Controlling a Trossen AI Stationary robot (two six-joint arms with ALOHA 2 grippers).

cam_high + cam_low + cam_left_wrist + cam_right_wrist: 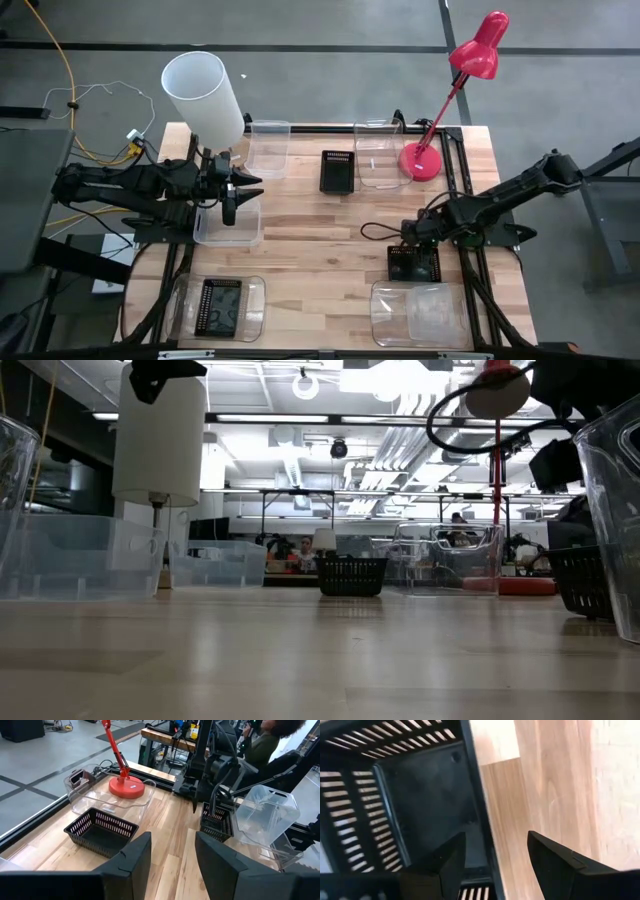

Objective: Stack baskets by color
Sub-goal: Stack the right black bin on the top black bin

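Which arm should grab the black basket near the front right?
Right. The right gripper hangs open straddling a wall of that black basket. The left gripper is across the table over a frosted basket.

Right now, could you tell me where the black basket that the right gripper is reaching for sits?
In the high view, the black basket sits on the table's right side near the front, just behind a large clear tub, with the right gripper open straddling its wall.
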